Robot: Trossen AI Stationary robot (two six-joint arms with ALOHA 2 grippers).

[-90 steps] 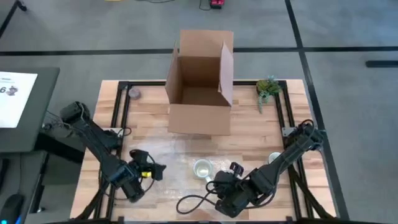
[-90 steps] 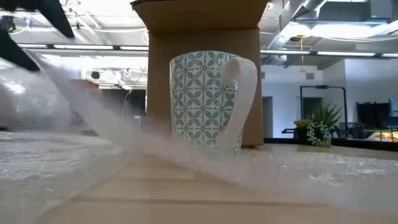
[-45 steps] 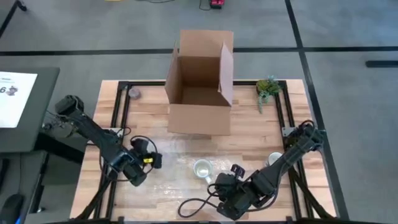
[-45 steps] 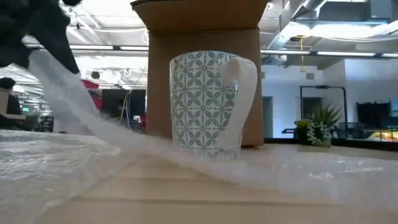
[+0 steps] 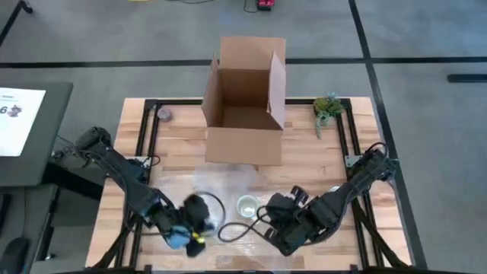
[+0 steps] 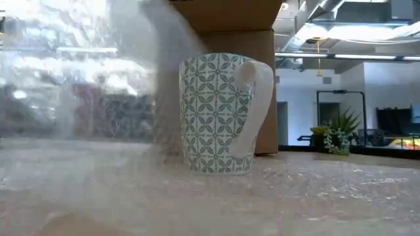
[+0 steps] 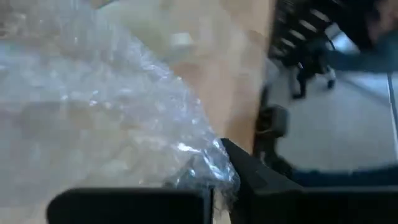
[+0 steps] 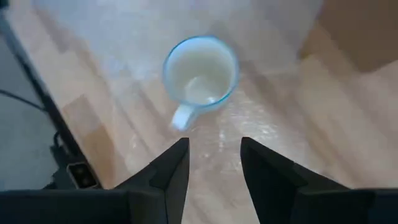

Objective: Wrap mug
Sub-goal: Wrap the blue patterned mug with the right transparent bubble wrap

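A white mug with a green pattern [image 5: 247, 205] [image 6: 220, 111] [image 8: 200, 68] stands upright on a clear bubble wrap sheet [image 5: 221, 186] [image 7: 93, 93] spread on the wooden table. Left of the mug, part of the wrap [image 6: 79, 98] is raised like a curtain. My left gripper [image 5: 194, 228] [image 7: 214, 186] is near the table's front edge, left of the mug, shut on the wrap. My right gripper [image 5: 275, 207] [image 8: 214, 162] hovers open just right of the mug, its fingers pointing at it, with nothing between them. My left gripper pinches a bunched bit of the bubble wrap's edge [image 7: 199, 168] between its two fingers. The held part is lifted off the table and stands up left of the mug. The remainder of the sheet lies flat under the mug.
An open cardboard box [image 5: 245, 99] [image 6: 216, 19] stands behind the mug at the table's far middle. A small potted plant [image 5: 329, 108] [image 6: 335, 137] is at the far right and a small round thing [image 5: 163, 114] at the far left.
My left gripper has shut on the bubble wrap and gone toward the table's near edge and right, toward the mug. The wrap's left part, which slanted low before, now stands raised beside the mug. The mug has stayed in place.
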